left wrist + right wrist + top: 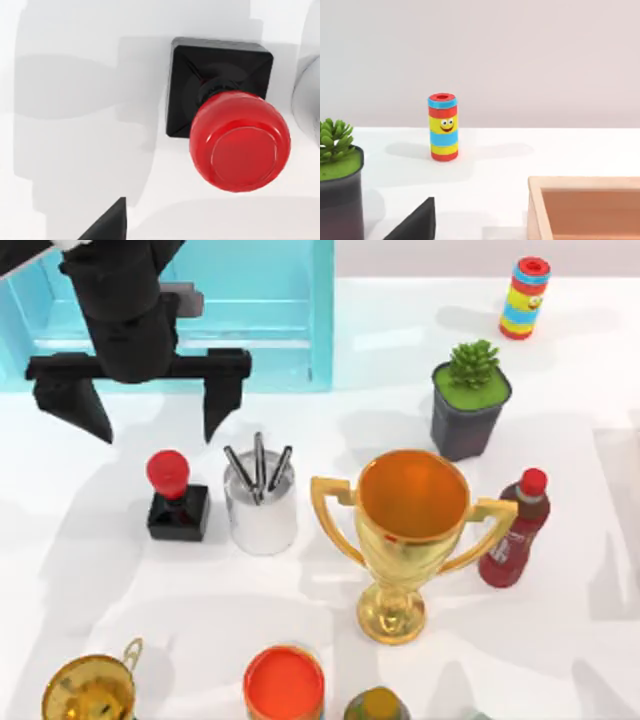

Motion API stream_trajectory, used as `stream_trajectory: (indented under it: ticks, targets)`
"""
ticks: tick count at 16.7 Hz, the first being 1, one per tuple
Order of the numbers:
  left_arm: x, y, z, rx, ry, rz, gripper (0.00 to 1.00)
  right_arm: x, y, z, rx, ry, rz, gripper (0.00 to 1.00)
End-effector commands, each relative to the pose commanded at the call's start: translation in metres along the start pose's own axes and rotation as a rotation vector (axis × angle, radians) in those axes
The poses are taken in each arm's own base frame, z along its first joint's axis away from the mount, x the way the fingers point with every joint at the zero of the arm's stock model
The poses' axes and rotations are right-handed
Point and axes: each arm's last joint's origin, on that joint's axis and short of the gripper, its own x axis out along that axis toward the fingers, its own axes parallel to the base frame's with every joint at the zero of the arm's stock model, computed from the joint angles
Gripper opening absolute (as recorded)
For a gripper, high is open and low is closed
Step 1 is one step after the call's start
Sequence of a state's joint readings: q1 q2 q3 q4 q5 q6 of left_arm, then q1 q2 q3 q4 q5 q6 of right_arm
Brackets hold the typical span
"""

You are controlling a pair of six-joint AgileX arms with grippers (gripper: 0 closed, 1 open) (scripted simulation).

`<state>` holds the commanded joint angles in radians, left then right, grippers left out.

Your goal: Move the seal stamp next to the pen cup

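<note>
Seal stamp (pixel 177 497): upright on the white table (pixel 90 580), left of centre in the top view; black square base, glossy red knob. It stands just beside the pen cup (pixel 261 502), at the cup's nine o'clock, a thin gap between them.
Pen cup: white-silver cylinder holding three dark pens, their tips leaning toward twelve o'clock.
Left gripper (pixel 155 410): released, its black fingers spread wide, holding nothing, hovering above the table.
Key relation: the stamp lies at about six o'clock from the left gripper, close under it; the left wrist view looks down on the red knob (pixel 240 142). The stamp's long axis is vertical. The left arm is plainly the nearer one.
Right arm: parked; its wrist camera faces a striped smiley-face cylinder (pixel 443 127).
Judgement: the stamp already sits by the cup, so the placing looks done.
Writing: the red bottle (pixel 515 530) carries a label, too small to read.
</note>
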<state>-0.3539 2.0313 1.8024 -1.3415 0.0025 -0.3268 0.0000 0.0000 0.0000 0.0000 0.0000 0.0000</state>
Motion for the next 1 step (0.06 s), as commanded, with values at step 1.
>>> stream_trajectory:
  ticks: [1]
  targets:
    - [0.0, 0.0, 0.0, 0.0, 0.0, 0.0, 1.0, 0.0, 0.0, 0.0, 0.0, 0.0, 0.0, 1.0]
